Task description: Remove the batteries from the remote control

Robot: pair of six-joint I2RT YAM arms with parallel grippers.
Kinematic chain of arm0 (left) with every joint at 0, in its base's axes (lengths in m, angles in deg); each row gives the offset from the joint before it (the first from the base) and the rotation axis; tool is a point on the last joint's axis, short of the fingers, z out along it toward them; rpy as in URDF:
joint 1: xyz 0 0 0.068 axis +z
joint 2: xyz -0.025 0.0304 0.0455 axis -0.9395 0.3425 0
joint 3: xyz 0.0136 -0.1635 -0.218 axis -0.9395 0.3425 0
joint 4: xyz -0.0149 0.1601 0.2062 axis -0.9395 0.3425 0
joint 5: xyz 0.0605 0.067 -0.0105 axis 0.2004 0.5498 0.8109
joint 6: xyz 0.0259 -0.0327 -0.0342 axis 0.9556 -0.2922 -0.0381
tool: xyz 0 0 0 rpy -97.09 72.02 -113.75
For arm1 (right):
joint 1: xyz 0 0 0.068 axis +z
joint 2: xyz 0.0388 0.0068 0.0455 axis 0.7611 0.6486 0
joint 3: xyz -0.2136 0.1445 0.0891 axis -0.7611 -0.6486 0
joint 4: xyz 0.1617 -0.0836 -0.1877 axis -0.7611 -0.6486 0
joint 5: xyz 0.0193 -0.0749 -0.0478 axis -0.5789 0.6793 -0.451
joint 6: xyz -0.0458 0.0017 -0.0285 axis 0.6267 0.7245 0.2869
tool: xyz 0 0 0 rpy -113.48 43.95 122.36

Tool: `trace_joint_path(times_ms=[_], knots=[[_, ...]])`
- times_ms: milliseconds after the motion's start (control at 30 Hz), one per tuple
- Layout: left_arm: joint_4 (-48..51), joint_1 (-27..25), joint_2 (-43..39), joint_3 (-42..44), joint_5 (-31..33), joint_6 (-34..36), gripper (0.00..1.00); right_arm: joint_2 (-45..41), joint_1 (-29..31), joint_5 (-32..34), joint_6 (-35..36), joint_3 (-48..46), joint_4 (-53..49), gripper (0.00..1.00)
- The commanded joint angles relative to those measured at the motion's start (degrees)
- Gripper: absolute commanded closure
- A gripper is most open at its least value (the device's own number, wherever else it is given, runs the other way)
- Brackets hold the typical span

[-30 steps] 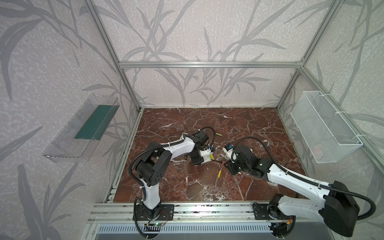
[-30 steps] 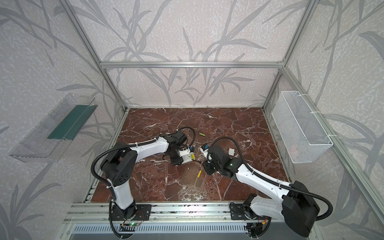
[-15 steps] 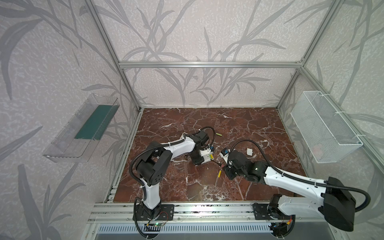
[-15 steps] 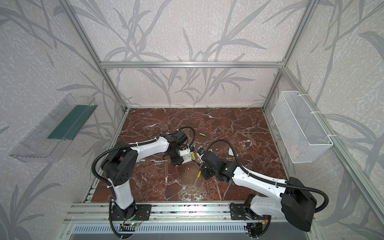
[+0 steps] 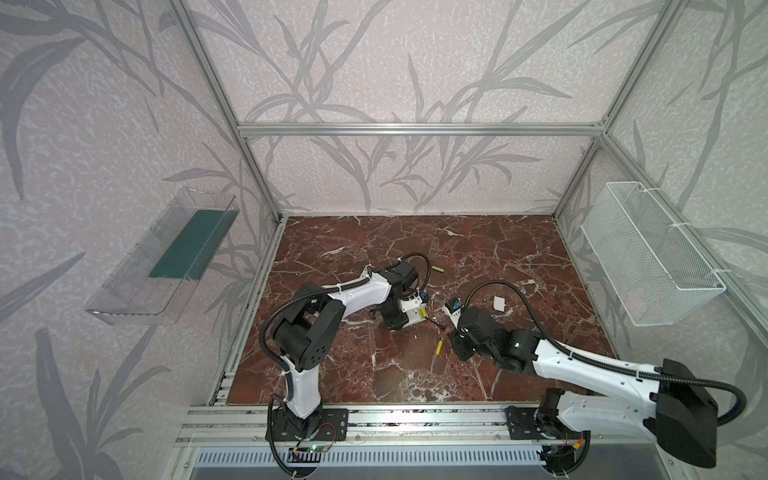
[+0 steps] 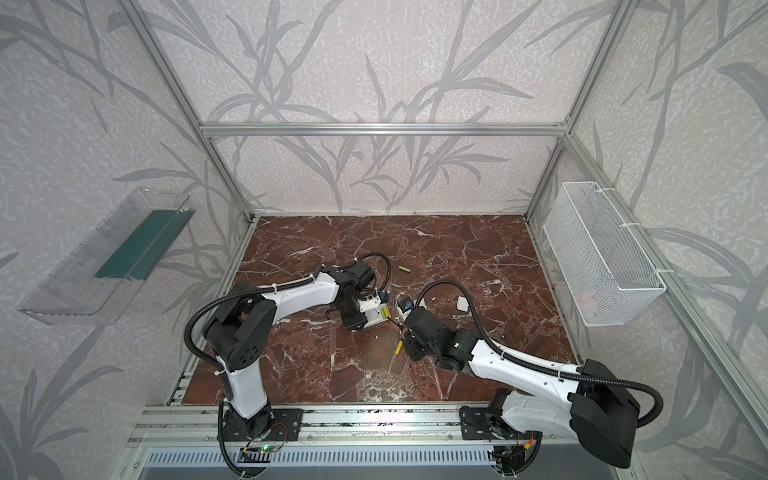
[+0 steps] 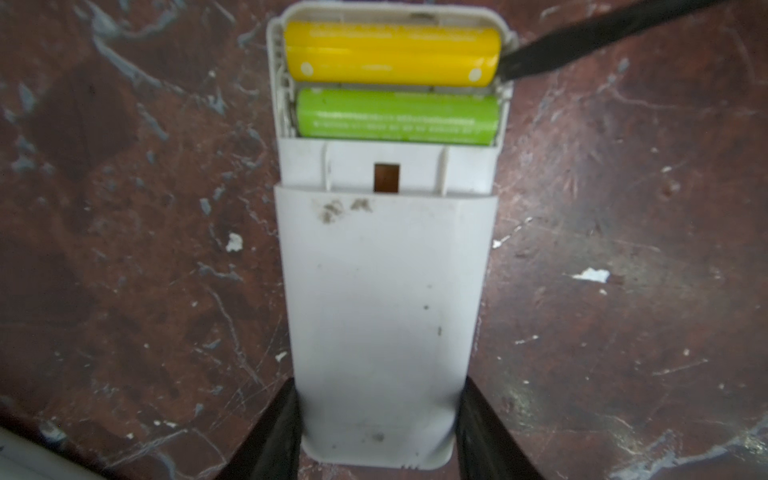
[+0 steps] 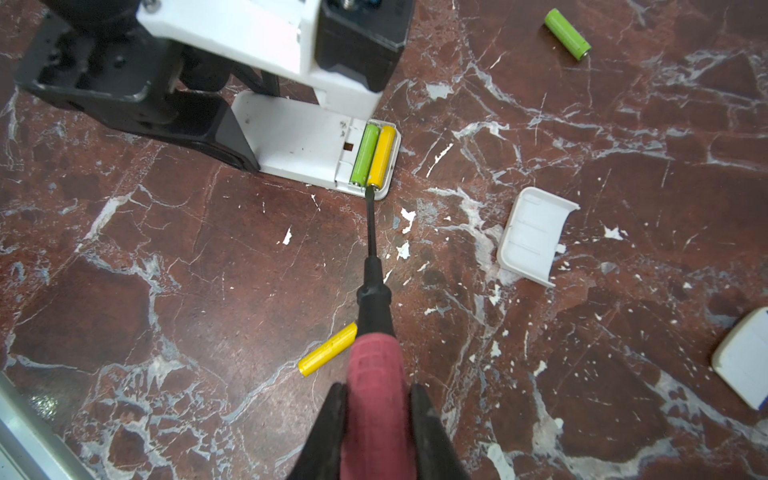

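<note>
The yellow battery (image 7: pixel 390 52) and the green battery (image 7: pixel 397 116) lie side by side in the open compartment of the remote control (image 7: pixel 382 311), at frame centre in both top views. The left hand (image 7: pixel 378 395) clamps the remote's other end. The screwdriver (image 8: pixel 374 299) tip touches the yellow battery's end; the right hand (image 8: pixel 378 395) clamps its red handle. A loose yellow battery (image 5: pixel 438 347) lies lower right of the remote, a loose green battery (image 5: pixel 437 269) upper right.
</note>
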Motion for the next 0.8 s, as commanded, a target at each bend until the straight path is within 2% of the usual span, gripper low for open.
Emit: trace_joint_path(times_ms=[0, 233, 767], knots=[[0.6, -0.7, 3.6, 1.0, -3.1, 0.0, 0.88, 0.0, 0.0, 0.2, 0.5, -0.3, 1.3, 1.0], [0.9, -0.8, 4.0, 0.5, -3.1, -0.2, 0.89, -1.3, 0.0, -2.2, 1.1, -0.6, 3.1, 1.0], [1.1, -0.8, 4.3, 0.3, -3.1, -0.3, 0.89, -1.0, 0.0, -1.7, 1.3, -0.2, 2.3, 1.0]])
